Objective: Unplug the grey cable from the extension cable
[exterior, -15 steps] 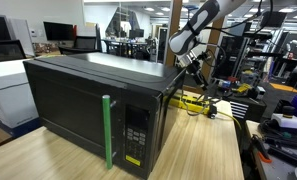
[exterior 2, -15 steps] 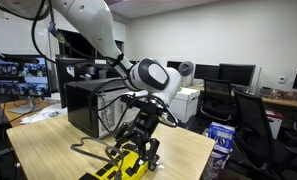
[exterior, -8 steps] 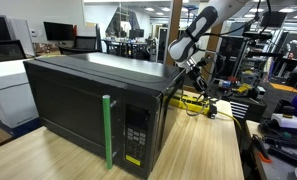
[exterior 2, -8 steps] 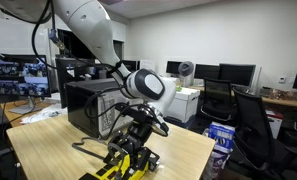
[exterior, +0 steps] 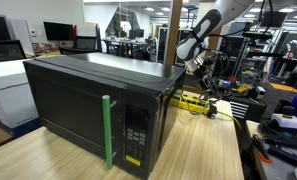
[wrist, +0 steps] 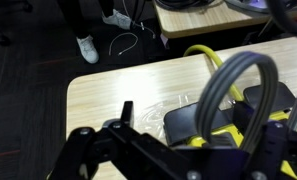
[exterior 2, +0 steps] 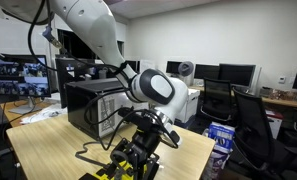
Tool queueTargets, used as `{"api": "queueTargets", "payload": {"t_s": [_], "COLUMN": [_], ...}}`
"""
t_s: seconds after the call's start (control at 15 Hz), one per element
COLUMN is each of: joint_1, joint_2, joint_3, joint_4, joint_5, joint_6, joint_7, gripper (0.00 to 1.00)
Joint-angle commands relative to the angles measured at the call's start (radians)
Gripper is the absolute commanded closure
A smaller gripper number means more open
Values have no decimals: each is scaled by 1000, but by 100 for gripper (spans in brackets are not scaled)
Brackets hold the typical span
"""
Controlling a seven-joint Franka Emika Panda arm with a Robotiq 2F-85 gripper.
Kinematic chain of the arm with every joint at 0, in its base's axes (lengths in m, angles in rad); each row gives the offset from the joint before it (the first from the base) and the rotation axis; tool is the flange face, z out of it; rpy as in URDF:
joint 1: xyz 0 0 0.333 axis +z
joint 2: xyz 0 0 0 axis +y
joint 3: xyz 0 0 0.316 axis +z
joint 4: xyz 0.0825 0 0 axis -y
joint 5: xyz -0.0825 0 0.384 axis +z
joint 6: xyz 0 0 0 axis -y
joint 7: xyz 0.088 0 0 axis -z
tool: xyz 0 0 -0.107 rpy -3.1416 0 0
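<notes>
**GREY CABLE REMOVAL: GRIPPER STATIONED OVER THE EXTENSION CABLE**

The gripper (exterior 2: pixel 138 152) was pointed downward, just above the extension cable (exterior 2: pixel 112 172). The jaws were spread, not closed on the plug. In the wrist view, the grey cable (wrist: pixel 231 85) was seen arching in a loop directly over the yellow strip. The yellow cord (wrist: pixel 200 50) was seen running away toward the far edge of the table (wrist: pixel 113 90). It could not be determined whether the plug was seated in a socket.

The step in hand was judged to be extraction of the plug. The next move was judged to call for a firm hold on the plug body, not on the thin cord, followed by a straight pull along the socket axis. The strip appeared unclamped and was considered likely to lift with the plug.

A black microwave (exterior: pixel 88 100) was located close to the left of the strip, so clearance for the arm was restricted on that side.
</notes>
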Motion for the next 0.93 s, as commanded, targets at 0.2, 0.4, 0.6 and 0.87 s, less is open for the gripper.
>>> {"api": "queueTargets", "payload": {"t_s": [0.2,0.4,0.6,0.87], "joint_1": [-9,27,52,81], "joint_2": [-7,-13,-7,-2], "joint_3": [30,72,93,91], "joint_4": [19,-14,-29,-41], "joint_5": [-4,4,-1,-11], "joint_6": [23,59,62,41], "joint_7": [-57,-48,-46,-34], "gripper": [0,0,0,0]}}
